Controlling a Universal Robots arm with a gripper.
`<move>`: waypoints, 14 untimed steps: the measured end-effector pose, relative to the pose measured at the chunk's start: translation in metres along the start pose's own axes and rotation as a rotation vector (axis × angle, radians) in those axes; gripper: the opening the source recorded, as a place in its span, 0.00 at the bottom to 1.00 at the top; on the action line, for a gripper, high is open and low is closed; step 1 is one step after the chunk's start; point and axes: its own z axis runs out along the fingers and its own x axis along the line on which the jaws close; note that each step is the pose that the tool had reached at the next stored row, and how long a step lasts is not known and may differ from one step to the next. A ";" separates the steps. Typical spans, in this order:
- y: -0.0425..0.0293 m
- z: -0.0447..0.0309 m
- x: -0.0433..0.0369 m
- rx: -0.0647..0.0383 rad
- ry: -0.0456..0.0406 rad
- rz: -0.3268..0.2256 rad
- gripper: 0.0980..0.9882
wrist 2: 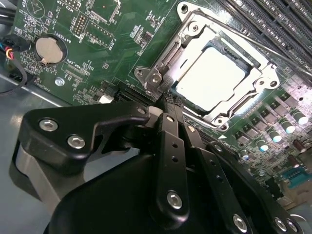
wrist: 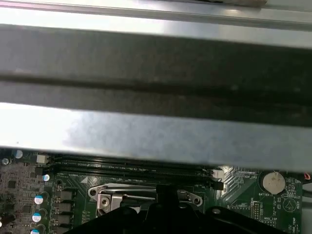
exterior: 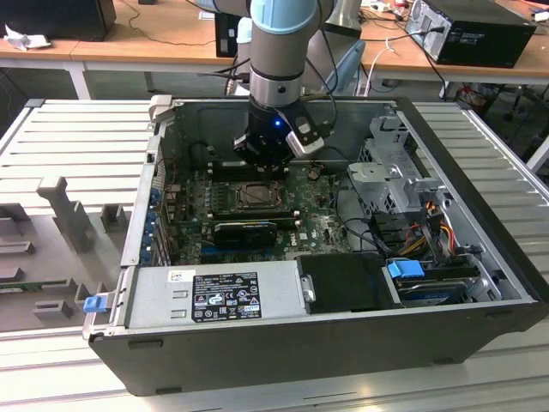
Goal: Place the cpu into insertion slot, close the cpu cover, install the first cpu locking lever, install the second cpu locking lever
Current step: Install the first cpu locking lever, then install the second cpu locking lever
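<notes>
Our fingers [wrist 2: 168,105] are pressed together with nothing between them, their tips touching down at the corner of the cpu cover [wrist 2: 246,95] beside its hinge bracket, as the second wrist view shows. The cpu [wrist 2: 209,80] already sits in its socket, pale face up, and the cover lies flat around it, framing the chip through its open centre. We judge the work in hand to be one of the locking levers, though we cannot make out a lever clearly against the bright metal. To do this well we should keep the clenched tips low and square to the socket edge, push steadily along the lever's travel rather than down onto the chip, and stay off the memory slots [wrist 2: 273,29] just beyond the socket. In the exterior view the arm [exterior: 276,51] comes almost straight down into the open computer case [exterior: 343,343], with the wrist directly over the motherboard [exterior: 322,227] and the socket just in front of it.
</notes>
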 end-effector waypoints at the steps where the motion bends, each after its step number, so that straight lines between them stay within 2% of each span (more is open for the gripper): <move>1: -0.0006 0.0000 0.0001 0.000 0.0000 0.000 0.01; 6: -0.0036 -0.0003 0.0002 0.000 0.0000 0.000 0.01; 8: -0.0069 -0.0005 0.0005 0.000 0.0000 0.000 0.01; 14: -0.0071 -0.0112 0.0005 0.000 0.0000 0.000 0.01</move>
